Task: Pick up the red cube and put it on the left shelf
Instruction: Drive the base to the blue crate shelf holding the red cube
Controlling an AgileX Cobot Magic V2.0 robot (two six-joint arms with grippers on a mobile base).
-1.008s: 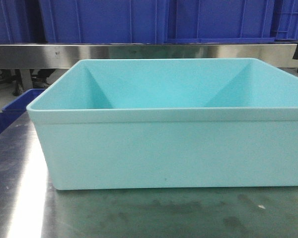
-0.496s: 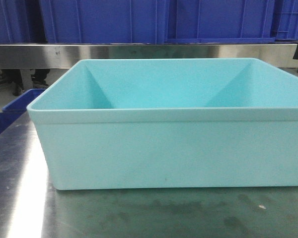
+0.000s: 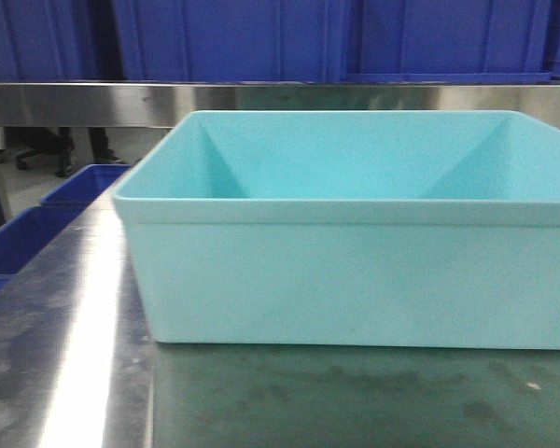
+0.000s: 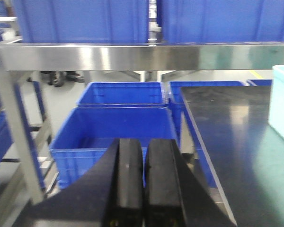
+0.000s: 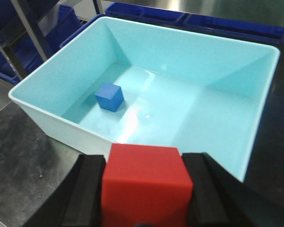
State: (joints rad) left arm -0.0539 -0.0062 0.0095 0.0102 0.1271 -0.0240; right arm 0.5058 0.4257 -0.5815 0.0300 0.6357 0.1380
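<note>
Clamping red cube (image 5: 146,184) in right gripper (image 5: 146,201), with jaws parted to the cube's full width and 1 black finger (image 5: 87,189) pressed against each of 2 opposite faces. Holds nothing else. Carries the red cube clear of left shelf (image 4: 132,56), in front of the near rim of teal bin (image 5: 52,85) as seen from the right wrist; height above tabletop (image 5: 28,156) cannot be told.

Stands teal bin (image 3: 355,280) on the tabletop (image 3: 308,401), near its left edge in the front view. Contains 1 blue cube (image 5: 109,97) on the bin floor, close to the left wall in the right wrist view and well apart from the red cube.

Presents left gripper (image 4: 143,189) with jaws closed, 2 fingers (image 4: 130,184) side by side with only a thin seam between them, gripping nothing. Points beyond the left edge of the tabletop (image 4: 227,132), toward lower blue crates (image 4: 113,118) beside that edge.

Runs left shelf across the upper part of the left wrist view as a flat brushed-steel lip on a steel post, loaded with blue crates (image 4: 85,19). Appears again in the front view (image 3: 75,103), behind the teal bin's far rim, with the blue crates (image 3: 233,37) above the lip. Shows no contact between either gripper and the shelf.
</note>
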